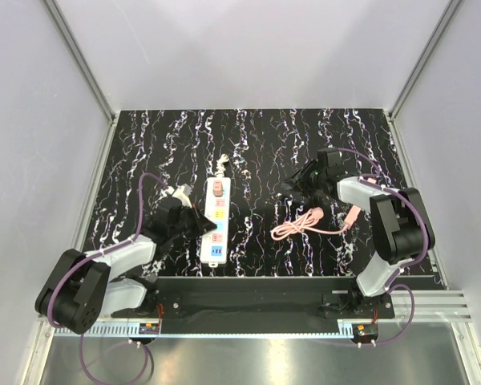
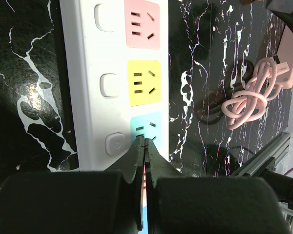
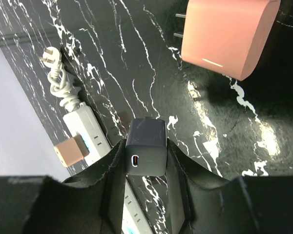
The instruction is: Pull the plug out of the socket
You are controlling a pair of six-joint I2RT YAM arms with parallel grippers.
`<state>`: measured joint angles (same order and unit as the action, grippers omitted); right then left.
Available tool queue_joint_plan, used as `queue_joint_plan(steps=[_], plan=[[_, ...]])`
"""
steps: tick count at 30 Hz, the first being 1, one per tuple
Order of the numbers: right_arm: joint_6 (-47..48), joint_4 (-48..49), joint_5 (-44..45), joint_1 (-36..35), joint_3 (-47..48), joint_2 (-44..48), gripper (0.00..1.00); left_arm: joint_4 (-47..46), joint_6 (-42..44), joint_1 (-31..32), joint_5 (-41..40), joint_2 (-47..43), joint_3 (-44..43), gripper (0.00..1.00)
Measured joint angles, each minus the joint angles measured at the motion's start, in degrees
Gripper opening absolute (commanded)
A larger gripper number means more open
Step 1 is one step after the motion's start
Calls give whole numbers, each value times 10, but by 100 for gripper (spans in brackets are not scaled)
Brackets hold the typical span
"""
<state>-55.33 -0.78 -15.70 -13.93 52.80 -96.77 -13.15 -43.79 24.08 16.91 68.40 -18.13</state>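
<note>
Your counter looks like polished black stone, or a print of it (white veining, and it throws bright glare in the right wrist view). The socket is smooth white plastic with a soft sheen; its coloured outlet patches look flatter, nearly matt. Its cord has a smooth white plastic sheath. The dark grey plug is matt plastic. The pink adapter is smooth plastic too, catching one thin highlight, with bare metal prongs. The pink cable seems rubbery and slightly glossy, though it is blurred. You see matt black plastic on the right end effector and the left end effector, and pale metal on the rail.
</note>
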Motion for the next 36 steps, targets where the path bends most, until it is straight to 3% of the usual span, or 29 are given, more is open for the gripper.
queue_joint_plan(steps=[13,21,31,36], plan=[[-65,71,13,0,-48,-22,11,0,0,0,0,0,0,0],[-77,78,16,-2,-65,-24,24,-3,0,0,2,3,0,0],[-78,79,14,-2,-65,-25,51,-3,0,0,2,3,0,0],[-77,76,11,-2,-66,-24,55,-4,0,0,2,3,0,0]])
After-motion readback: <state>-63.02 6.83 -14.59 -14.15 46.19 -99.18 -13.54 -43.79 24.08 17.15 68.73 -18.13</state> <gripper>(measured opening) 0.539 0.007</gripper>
